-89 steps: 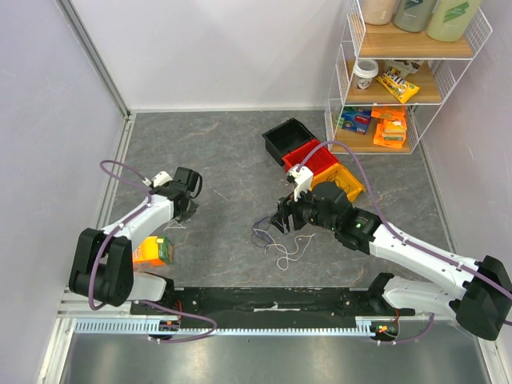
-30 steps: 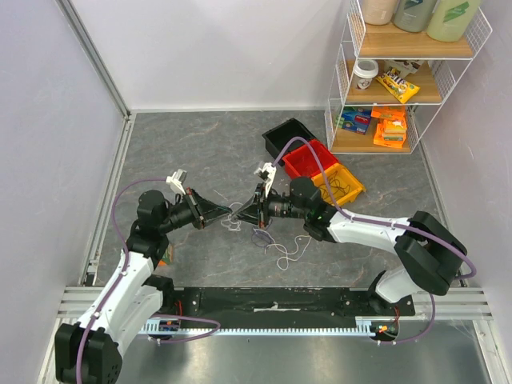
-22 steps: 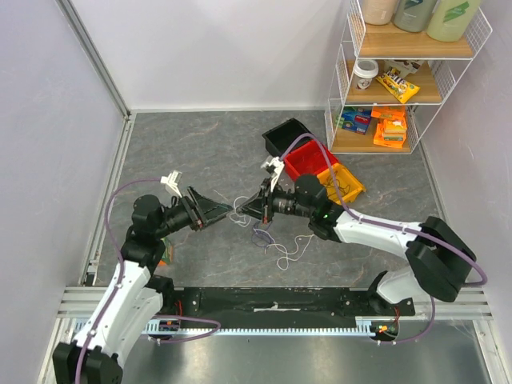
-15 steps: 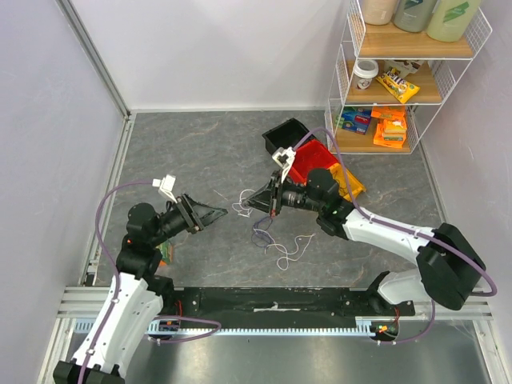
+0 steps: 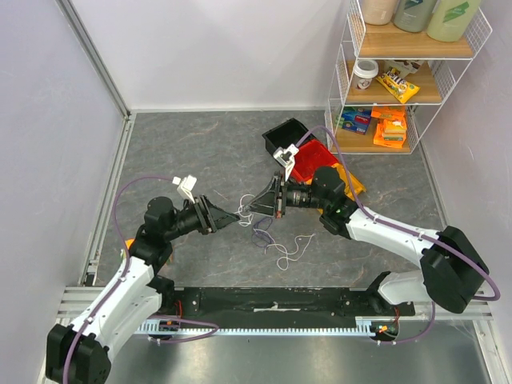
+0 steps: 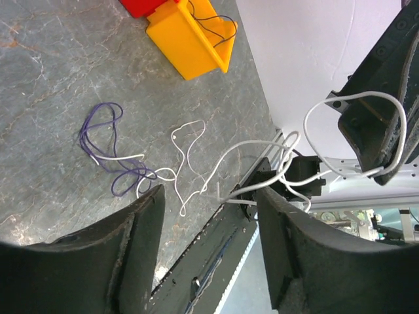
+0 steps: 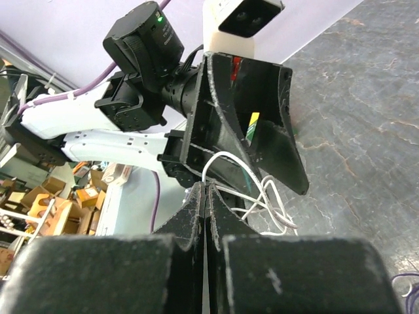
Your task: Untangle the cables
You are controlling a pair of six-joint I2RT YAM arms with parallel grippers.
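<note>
Left hand (image 5: pixel 228 218) advanced, fingers spread, right hand (image 5: pixel 248 210) apparently pinching white cables (image 7: pixel 270 212).

A robotics lab cell: plain partition walls (image 5: pixel 224 48) box in a grey stone-patterned tabletop (image 5: pixel 200 152). A slotted aluminium rail (image 5: pixel 272 325) edges the near side, and a wire shelf (image 5: pixel 408 50) holds staged props (snack packets, bottles, a cup).
</note>
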